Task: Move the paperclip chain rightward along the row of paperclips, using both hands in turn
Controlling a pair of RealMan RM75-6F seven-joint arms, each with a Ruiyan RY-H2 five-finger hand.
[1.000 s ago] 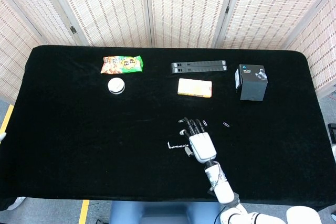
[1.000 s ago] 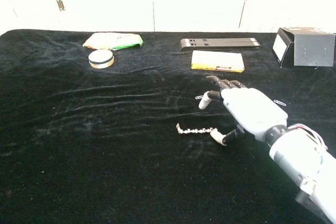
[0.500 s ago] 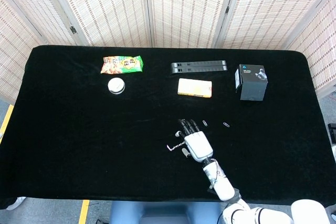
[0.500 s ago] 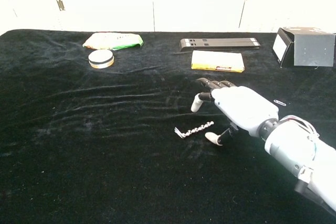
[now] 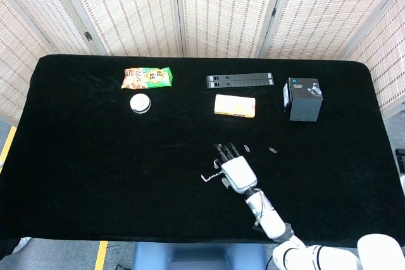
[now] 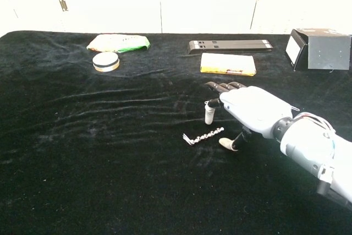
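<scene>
Only the right hand point(image 6: 250, 113) shows here: a smooth, pale grey-white shell over the back of the palm, glossy and rounded. Its fingers point(image 6: 209, 115) are dark, and only the thumb and index finger end in light, whitish tips. Behind it sits a dark wrist band, then a thicker white forearm point(image 6: 316, 152) with thin reddish and dark cables looping across its top near the wrist.
</scene>
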